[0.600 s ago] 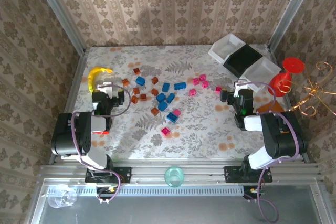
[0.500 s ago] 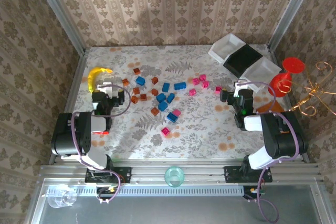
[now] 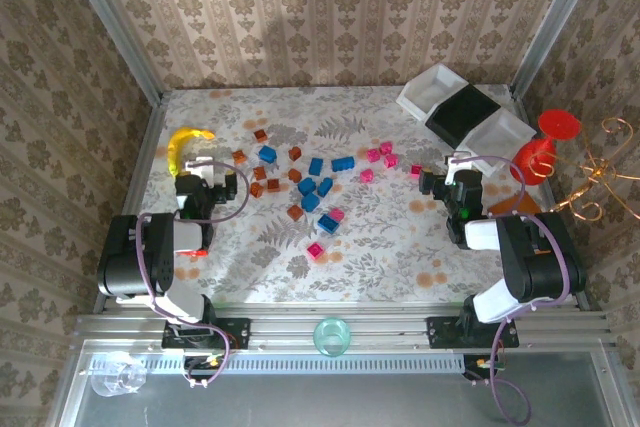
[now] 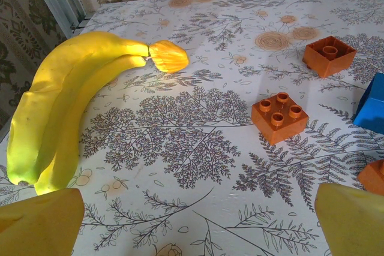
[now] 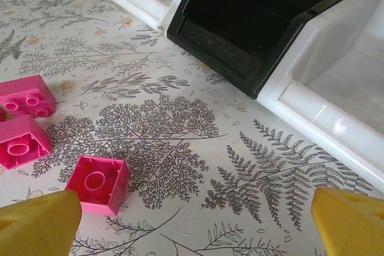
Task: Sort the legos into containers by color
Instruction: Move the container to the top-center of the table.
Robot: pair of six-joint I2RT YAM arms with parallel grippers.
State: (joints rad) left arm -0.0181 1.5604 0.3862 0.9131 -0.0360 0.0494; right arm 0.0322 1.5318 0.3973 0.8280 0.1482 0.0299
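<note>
my left gripper [image 4: 195, 226] has its yellow fingertips [image 4: 42, 223] spread wide with nothing between them. my right gripper [image 5: 192, 223] is the same, spread and empty. set against half a second ago, nothing has shifted: both arms sit where they were and every brick lies where it lay. so i judge the sorting not begun, with all the legos [image 3: 315, 192] loose on the table [image 3: 380, 257].

just beyond my left fingers, a little to the right, an orange brick [image 4: 279, 115] sits studs up. a second orange brick [image 4: 328, 55] lies farther off, and a blue brick [image 4: 372, 103] cuts the right edge. the banana [image 4: 72, 100] lies far left, no part of this job.

just ahead of my right fingers, toward the left, a pink brick [image 5: 98, 184] lies hollow side up, as far as i can tell, with more pink bricks [image 5: 24, 95] past it. the containers [image 3: 465, 112] stand in a row at the far right corner, a black tray [image 5: 222, 40] between two white trays [image 5: 336, 112]. i see no brick in them. that pink brick looks like the handiest first pick, with the trays near that hand.
</note>
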